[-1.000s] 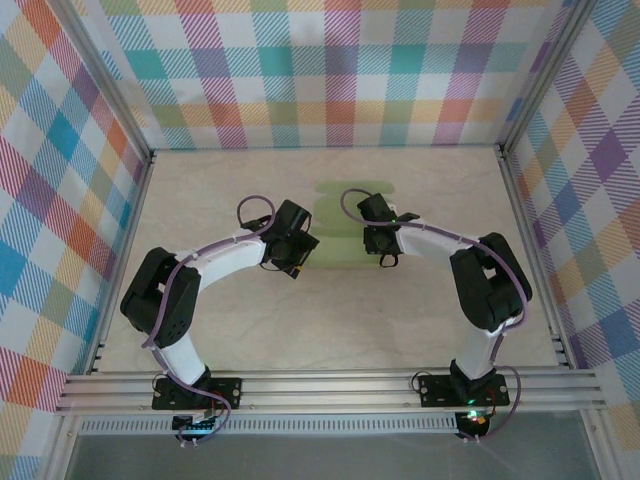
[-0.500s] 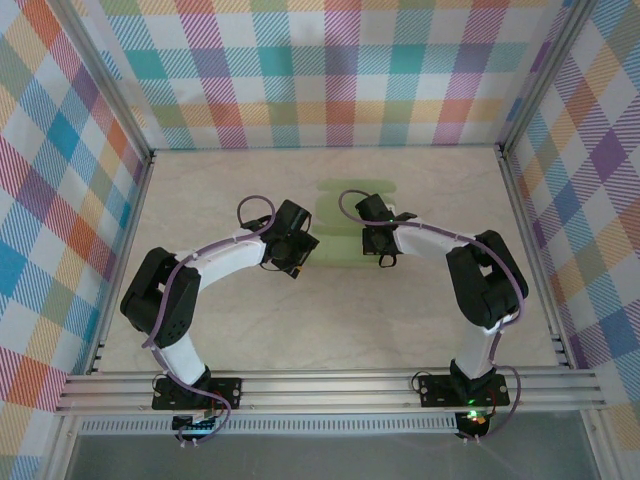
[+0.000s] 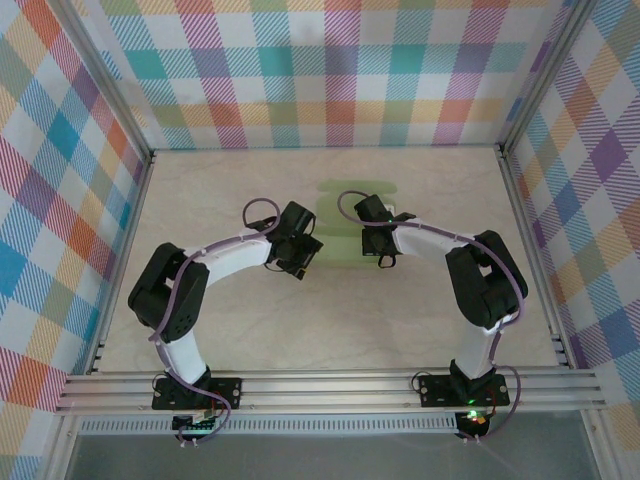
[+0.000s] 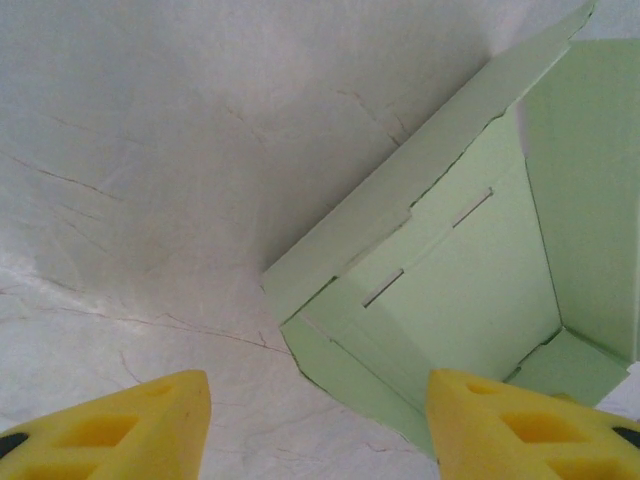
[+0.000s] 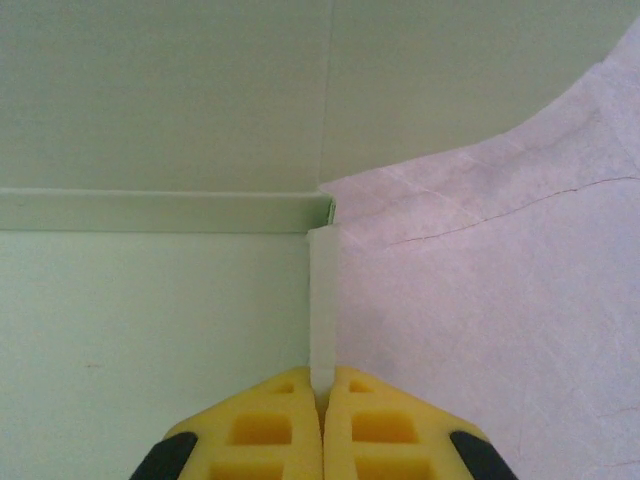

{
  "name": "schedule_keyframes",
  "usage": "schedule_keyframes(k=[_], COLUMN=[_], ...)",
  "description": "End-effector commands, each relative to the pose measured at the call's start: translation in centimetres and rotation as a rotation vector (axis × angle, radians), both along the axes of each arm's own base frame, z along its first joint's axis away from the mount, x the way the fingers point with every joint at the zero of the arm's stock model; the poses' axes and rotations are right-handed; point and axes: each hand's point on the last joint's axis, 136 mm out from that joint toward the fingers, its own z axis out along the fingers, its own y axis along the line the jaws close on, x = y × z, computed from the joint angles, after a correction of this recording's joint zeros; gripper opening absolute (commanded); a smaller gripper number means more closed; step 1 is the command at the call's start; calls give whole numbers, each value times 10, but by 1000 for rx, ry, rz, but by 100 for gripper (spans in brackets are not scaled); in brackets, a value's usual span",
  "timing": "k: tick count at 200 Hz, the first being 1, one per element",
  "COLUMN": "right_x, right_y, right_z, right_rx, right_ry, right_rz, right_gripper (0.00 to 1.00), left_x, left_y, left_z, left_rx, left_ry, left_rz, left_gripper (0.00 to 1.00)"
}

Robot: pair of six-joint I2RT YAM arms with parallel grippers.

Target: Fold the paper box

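1. Box point(image 3: 340, 203): mid-table, slightly far of centre, between the two wrists. It is partly formed, with some panels flat on the table point(image 3: 200, 200) and some walls raised.
2. Right gripper point(image 5: 322, 385): pads pressed together, pinching a thin upright flap point(image 5: 322, 290) edge-on. In the wrist view the box floor lies left of the flap and bare table lies right. So I judge it has the box's right edge.
3. Left gripper point(image 4: 318, 390): fingers spread, nothing between them. The box's left corner sits ahead and to its right. The right pad point(image 4: 520, 420) is just beside the near panel; can't tell if it touches.
4. Key relation: the box lies right of the left gripper. The slotted left wall point(image 4: 400, 200) runs diagonally away from it, toward the far right in the wrist view. The left arm is the free one and is nearer that side.
5. Judgement: right anchors, so left should shift right and square up to the slotted wall before closing.
6. Risk: the card is thin, so any tug from the right pinch could skew the sheet.
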Motion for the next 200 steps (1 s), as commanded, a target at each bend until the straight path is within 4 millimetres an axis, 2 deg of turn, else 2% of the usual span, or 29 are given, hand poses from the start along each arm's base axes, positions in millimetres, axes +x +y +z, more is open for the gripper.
schedule_keyframes(k=[1,32,82,136,178,200], right_x=[-1,-2,-4,-3,-1,-1], right_y=[3,4,2,7,9,10], right_z=[-4,-5,-6,-6,-5,-4], right_rx=[-17,-10,-19,-7,-9,-5], right_ry=[20,22,25,26,21,22], right_rz=[10,12,21,45,64,68], right_gripper=[5,5,4,5,5,5], left_x=[6,12,19,18,20,14], left_y=[-16,-22,-26,-22,-28,-42], left_z=[2,0,-4,-6,-6,-12], left_rx=[-40,-52,-23,99,181,116], left_ry=[7,12,21,10,-8,-4], left_rz=[-4,-6,-51,-248,-503,-586], left_gripper=[58,52,36,34,33,34])
